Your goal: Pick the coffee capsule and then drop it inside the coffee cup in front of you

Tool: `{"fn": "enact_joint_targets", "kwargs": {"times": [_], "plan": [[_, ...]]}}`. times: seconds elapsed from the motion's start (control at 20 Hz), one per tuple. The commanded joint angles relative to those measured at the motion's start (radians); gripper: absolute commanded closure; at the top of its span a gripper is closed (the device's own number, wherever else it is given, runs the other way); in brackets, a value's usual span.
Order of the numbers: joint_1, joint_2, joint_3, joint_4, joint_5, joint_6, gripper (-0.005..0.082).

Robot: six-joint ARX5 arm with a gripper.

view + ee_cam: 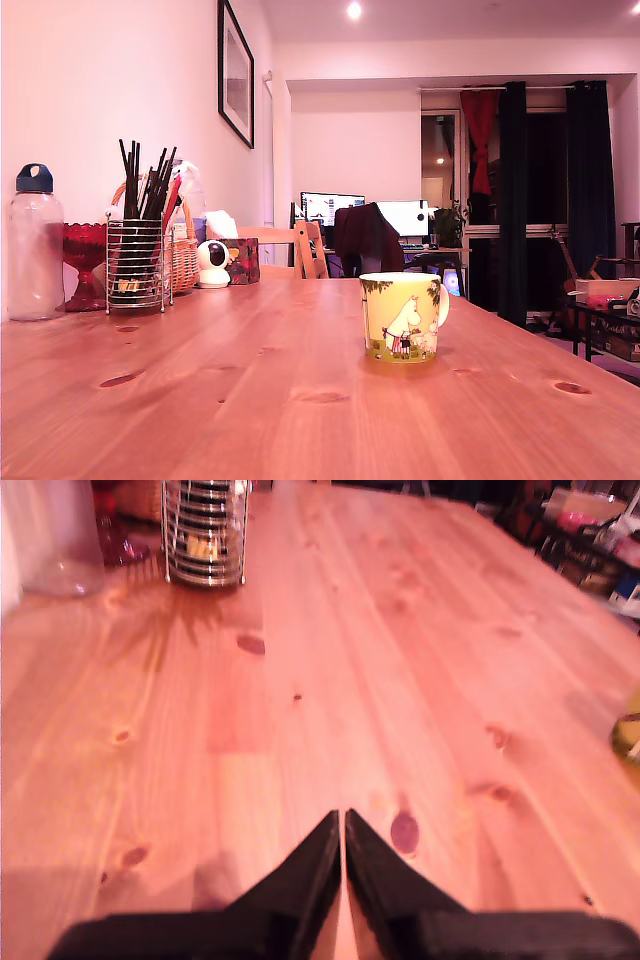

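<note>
The black end effector [343, 825] hovers closed and empty over the pine worktop [330, 680], the yellow-green ceramic cartoon mug [403, 317] stands upright, and the capsule, unseen, likely light and slippery, suits a rim-side pinch

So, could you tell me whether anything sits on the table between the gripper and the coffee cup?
Nothing visible does. In the wrist view only bare wooden table lies ahead of the shut gripper, and the coffee cup just shows at the frame's edge. The capsule is not visible in either view.
</note>
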Motion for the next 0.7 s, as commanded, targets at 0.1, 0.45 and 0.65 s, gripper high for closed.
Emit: {"fn": "enact_joint_targets", "kwargs": {"times": [0.1,0.45,0.65], "plan": [[0.003,-0.138,-0.022,-0.099,-0.002,0.02,0.0793],[0.003,-0.262,-0.022,-0.18,0.002,0.019,0.0793],[0.002,-0.316,-0.022,-0.211,0.01,0.019,0.0793]]}}
